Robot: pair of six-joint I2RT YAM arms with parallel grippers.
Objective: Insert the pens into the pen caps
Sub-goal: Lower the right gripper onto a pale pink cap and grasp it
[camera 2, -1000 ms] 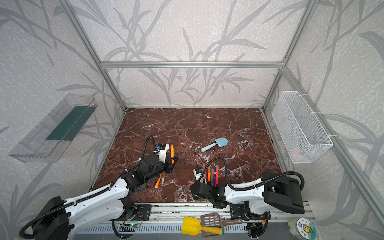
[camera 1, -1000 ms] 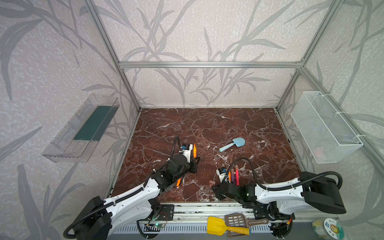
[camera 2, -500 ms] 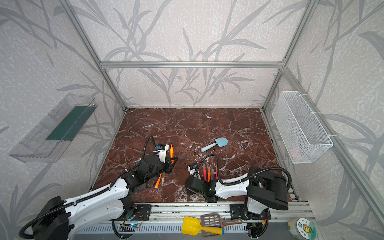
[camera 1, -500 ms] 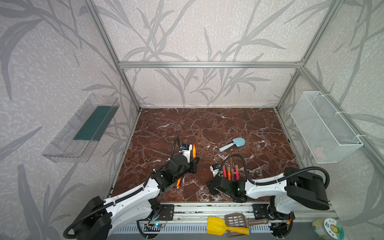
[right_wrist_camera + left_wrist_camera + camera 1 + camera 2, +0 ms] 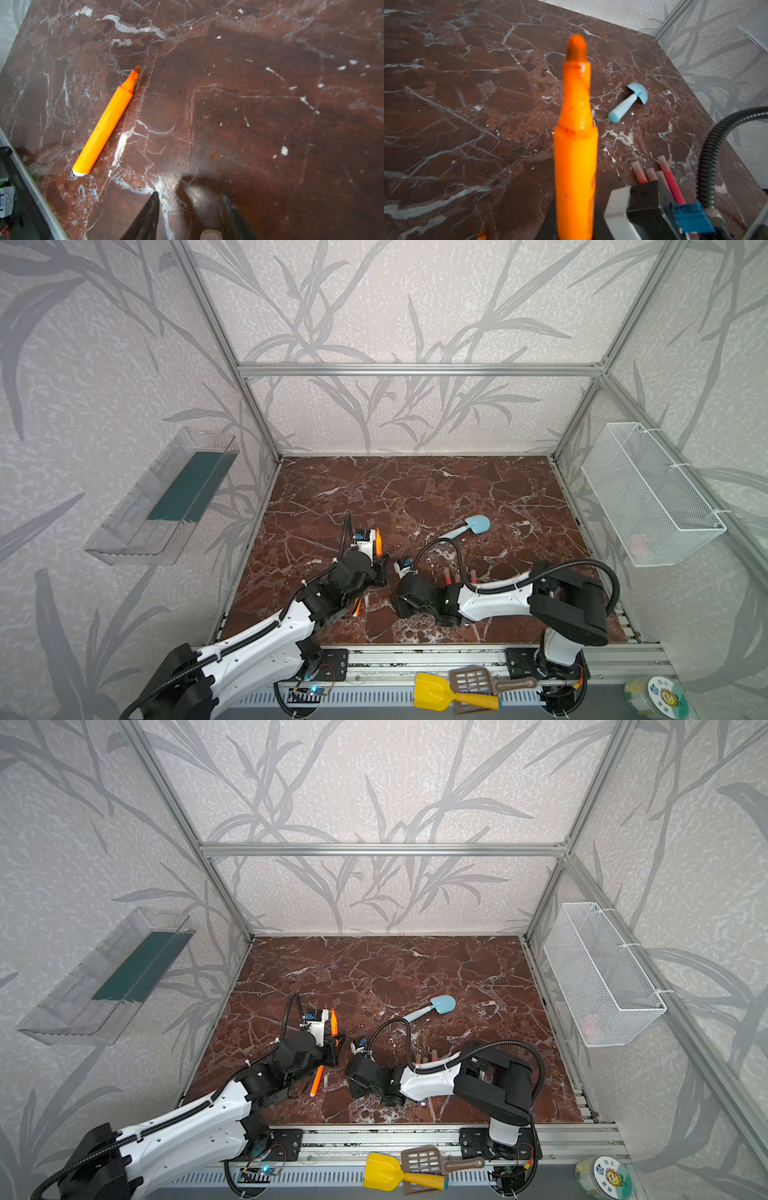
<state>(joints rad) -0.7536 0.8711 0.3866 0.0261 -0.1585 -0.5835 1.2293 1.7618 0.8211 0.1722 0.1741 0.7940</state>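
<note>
Left wrist: left gripper (image 5: 377, 560) clamps bare-tipped orange pen (image 5: 576, 145). Right gripper (image 5: 189, 216) is part open, holding nothing. Several capped pens (image 5: 652, 174) lie together on table (image 5: 270, 104); loose orange pen (image 5: 104, 128) uncapped.

Uncapped orange pen (image 5: 575, 158), gripped at barrel

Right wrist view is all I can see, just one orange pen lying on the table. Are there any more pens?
Observer: Yes. The left hand is shut on a second orange pen, and its tip is bare.
Operator: Do any have caps on?
Observer: Some capped pens lie together beside the right arm.
Operator: Any toys?
Observer: A light-blue toy shovel lies farther back on the table.
</note>
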